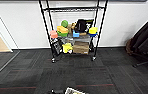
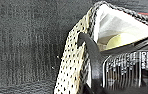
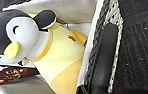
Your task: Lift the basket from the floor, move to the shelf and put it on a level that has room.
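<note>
Two grippers on the basket, shelf straight ahead

Both wrist views put a dark finger against the basket's woven wall. In the left wrist view one finger (image 2: 91, 52) hooks over the braided rim of the basket (image 2: 72, 67), with white lining and something pale yellow inside; the left gripper reads as clenched on that edge. In the right wrist view a dark pad (image 3: 103, 60) lies along the outside of the basket wall, beside a penguin plush (image 3: 40, 47) in a yellow shirt that lies inside. Whether the right gripper is clamped I cannot tell.

In the head view only a corner of the basket (image 1: 73, 91) peeks in at the bottom centre of the frame, over the dark carpet floor (image 1: 95, 72). The shelf (image 1: 73, 30) stands at upper centre against a white wall, well apart from the basket. Its tier with colourful toys (image 1: 72, 31) is crowded, and a cardboard box (image 1: 81, 47) fills part of the bottom tier. The level (image 1: 72, 9) above the toys looks bare.

My judgement: the step in hand is gripping the basket by its rim to carry it across to the shelf. The next move calls for closing the gap squarely and raising the basket high enough to pass between the black posts.
</note>
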{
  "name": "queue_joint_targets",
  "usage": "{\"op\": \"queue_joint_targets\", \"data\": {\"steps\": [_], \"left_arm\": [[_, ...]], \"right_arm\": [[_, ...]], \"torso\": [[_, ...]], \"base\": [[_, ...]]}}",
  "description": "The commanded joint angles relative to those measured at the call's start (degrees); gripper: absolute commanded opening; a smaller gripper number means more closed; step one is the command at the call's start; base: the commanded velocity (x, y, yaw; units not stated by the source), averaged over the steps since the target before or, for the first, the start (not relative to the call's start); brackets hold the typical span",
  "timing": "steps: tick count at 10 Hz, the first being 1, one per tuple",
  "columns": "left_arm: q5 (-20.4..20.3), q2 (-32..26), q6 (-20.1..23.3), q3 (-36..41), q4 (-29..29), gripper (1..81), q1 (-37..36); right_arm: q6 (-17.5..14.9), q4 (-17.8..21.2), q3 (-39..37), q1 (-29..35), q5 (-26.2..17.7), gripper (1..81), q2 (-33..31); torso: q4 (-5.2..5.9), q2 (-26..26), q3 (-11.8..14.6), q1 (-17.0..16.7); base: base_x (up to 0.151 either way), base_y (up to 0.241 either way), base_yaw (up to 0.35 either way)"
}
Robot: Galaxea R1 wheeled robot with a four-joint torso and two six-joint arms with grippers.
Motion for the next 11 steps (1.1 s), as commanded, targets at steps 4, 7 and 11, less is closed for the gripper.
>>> {"op": "queue_joint_targets", "data": {"steps": [4,7,11], "left_arm": [[3.45,-0.62,-0.98,1.35,-1.14,1.0,-5.25],[2.84,-5.01,-0.81,7.21,-9.04,1.0,-3.32],[-7.36,-14.42,-1.24,25.15,-9.48,1.0,-1.47]], "right_arm": [[-0.04,3.32,1.65,7.24,-3.13,1.0,-0.21],[0.05,7.72,2.78,8.73,-3.13,1.0,-1.44],[-0.04,14.75,8.05,11.9,-3.04,1.0,-4.78]], "torso": [[0.0,0.0,0.0,0.0],[0.0,0.0,0.0,0.0],[0.0,0.0,-0.02,0.0]], "base": [[0.0,0.0,0.0],[0.0,0.0,0.0],[0.0,0.0,0.0]]}}
